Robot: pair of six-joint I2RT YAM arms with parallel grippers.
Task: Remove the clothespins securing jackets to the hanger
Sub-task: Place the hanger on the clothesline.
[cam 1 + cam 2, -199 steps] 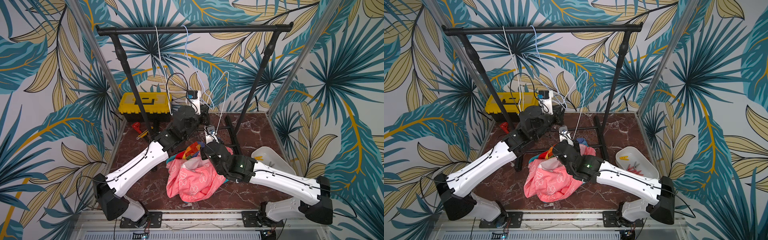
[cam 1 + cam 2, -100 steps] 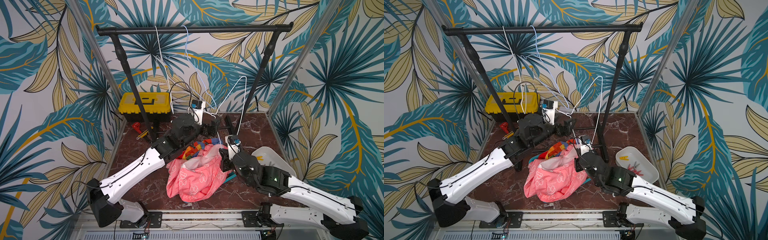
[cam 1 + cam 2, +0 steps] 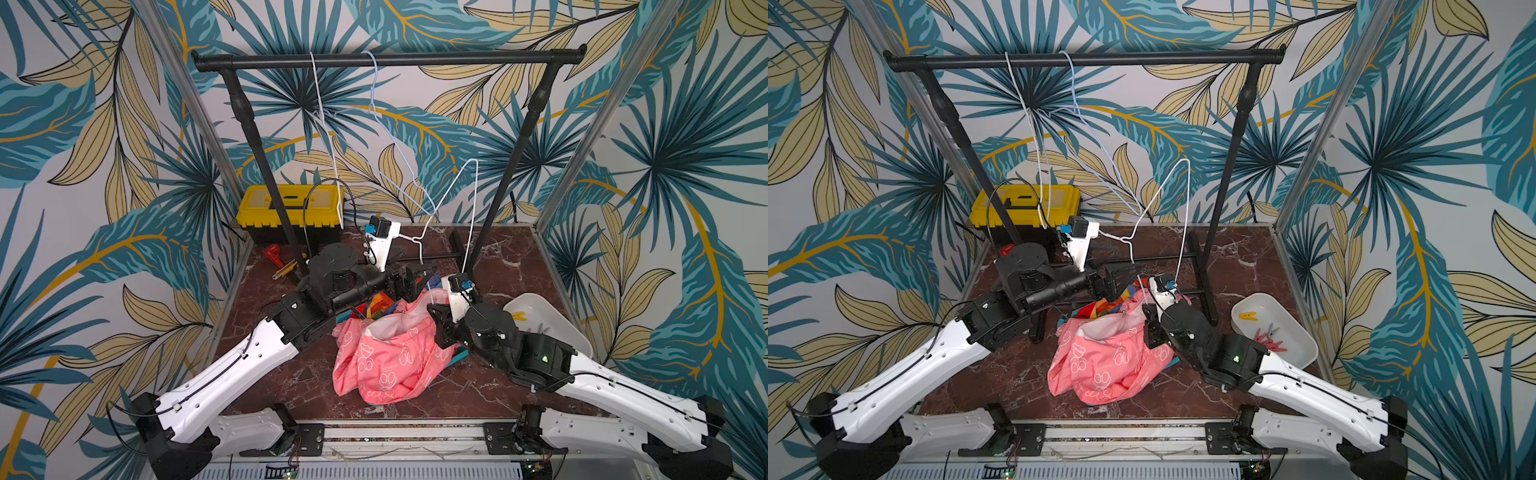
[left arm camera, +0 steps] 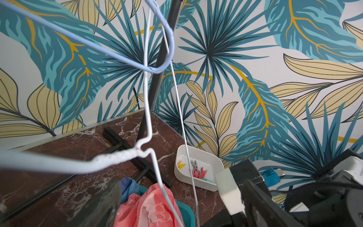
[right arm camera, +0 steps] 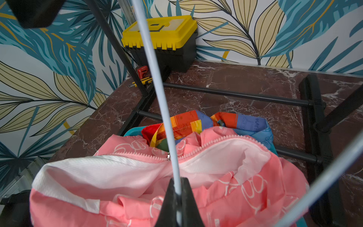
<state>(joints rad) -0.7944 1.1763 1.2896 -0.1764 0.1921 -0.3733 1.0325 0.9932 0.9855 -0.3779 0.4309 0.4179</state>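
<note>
**Right arm still over the clothes with the hanger; left gripper let go**

Since one second ago the right arm has moved only a little, and its gripper is still over the clothes pile in both top views. The left gripper has opened, and its jaws stand wide with the white hanger's wire still between them. The right gripper, at the lower middle of the right wrist view, is closed tight on the thin wire of the white hanger. The hook of this hanger is off the black rail.

The wire crosses the open neck of the pink bear-print jacket, close to the zip pull; whether it runs inside the jacket I cannot tell. This jacket lies over the rainbow-striped jacket at the centre of the table. The clothespins lie in the white tray, right of centre, and I see none on the jackets.

The danger, I think, is this: if the hanger is pulled away, the wire may catch the zip and drag the jacket along. It may also turn in such a narrow grip and hook into the two hangers on the rail.
</note>
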